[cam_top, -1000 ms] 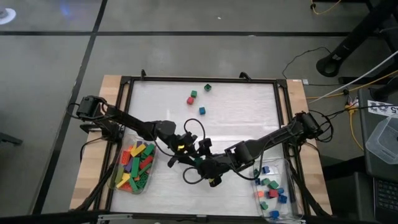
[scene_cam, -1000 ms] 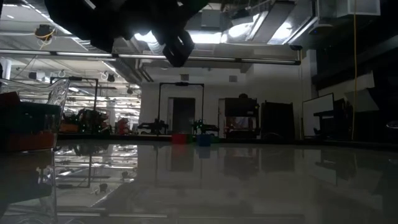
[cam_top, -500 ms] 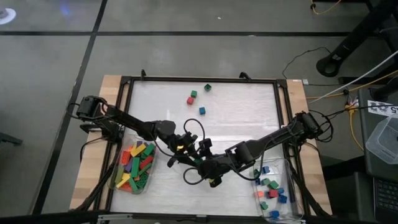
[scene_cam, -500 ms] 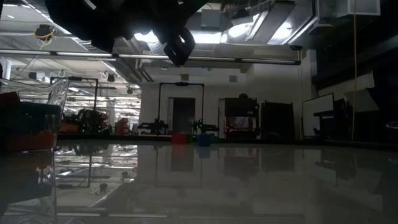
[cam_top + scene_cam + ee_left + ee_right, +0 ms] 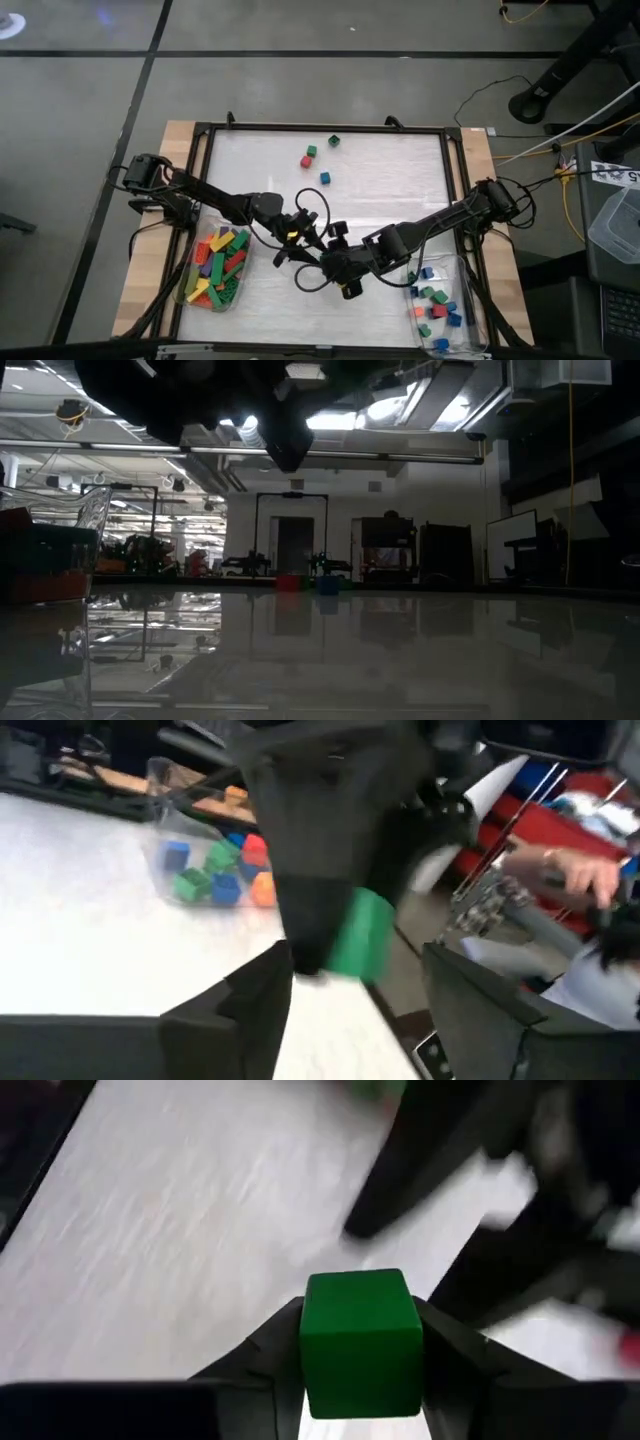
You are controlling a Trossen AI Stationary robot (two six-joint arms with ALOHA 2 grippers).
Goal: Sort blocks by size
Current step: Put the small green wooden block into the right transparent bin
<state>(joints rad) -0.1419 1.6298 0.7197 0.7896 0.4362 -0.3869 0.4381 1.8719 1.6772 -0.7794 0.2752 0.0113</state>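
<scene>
Item: small green cube (image 5: pixel 360 1342), mid-handover above the table's centre.
Right gripper (image 5: pixel 360 1355) clamped both its flanks; left gripper (image 5: pixel 340 995) stood spread, releasing; small-block tub (image 5: pixel 440 300) lay nearer the right arm.

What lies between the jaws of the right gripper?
A green block sits between the two jaws of the right gripper, touching both; the right wrist view shows this.
</scene>
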